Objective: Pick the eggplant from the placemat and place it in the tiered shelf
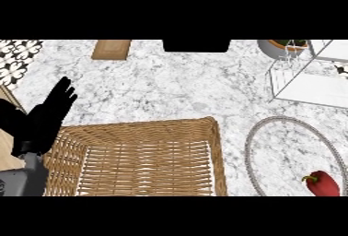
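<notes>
Wicker basket (pixel 149 156) fills the near middle. Left hand (pixel 48 115) sits at its left rim, fingers straight n open, holding nothing. Right of the basket: round placemat (pixel 289 152) w/ a red veg (pixel 323 183) on it, prob a pepper. Further back-right: white tiered shelf (pixel 312 87).

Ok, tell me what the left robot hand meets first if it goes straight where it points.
The left robot hand, resting open at the view's left, points up-right over bare marble counter. The way looks free until, probably, the wooden board near the far edge; the hand's height is unclear.
</notes>
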Action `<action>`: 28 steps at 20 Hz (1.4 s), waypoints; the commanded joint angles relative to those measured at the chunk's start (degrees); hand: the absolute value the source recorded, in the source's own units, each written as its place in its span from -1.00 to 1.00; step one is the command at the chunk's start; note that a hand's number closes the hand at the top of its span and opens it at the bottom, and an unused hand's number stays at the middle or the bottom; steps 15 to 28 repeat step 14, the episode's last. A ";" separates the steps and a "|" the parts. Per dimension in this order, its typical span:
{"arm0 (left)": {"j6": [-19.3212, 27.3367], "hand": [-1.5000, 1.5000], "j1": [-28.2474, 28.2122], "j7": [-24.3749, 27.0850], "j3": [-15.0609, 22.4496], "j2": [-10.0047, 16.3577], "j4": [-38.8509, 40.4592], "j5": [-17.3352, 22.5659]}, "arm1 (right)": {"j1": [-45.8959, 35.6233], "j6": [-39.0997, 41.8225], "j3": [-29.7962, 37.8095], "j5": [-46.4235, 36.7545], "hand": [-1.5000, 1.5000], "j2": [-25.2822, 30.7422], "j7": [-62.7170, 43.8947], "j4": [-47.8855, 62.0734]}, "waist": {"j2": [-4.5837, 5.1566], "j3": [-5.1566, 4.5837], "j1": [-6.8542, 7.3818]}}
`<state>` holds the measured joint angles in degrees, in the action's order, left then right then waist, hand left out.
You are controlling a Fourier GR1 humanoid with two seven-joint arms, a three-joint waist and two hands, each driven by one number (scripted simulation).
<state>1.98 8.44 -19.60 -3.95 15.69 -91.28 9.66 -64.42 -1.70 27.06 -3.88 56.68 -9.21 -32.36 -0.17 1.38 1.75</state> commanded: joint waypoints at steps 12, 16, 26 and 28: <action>-0.52 0.00 -6.82 -1.78 0.74 -3.83 6.82 0.53 | 5.19 7.27 10.73 5.97 -1.00 14.70 1.91 11.43 | 1.29 -1.19 -1.59; 0.20 0.00 -7.00 -1.81 2.04 -4.47 6.60 -1.20 | 6.52 9.53 11.66 6.62 -1.00 16.55 3.07 12.17 | 1.17 -1.16 -2.17; 0.20 0.00 -7.00 -1.81 2.04 -4.47 6.60 -1.20 | 6.52 9.53 11.66 6.62 -1.00 16.55 3.07 12.17 | 1.17 -1.16 -2.17; 0.20 0.00 -7.00 -1.81 2.04 -4.47 6.60 -1.20 | 6.52 9.53 11.66 6.62 -1.00 16.55 3.07 12.17 | 1.17 -1.16 -2.17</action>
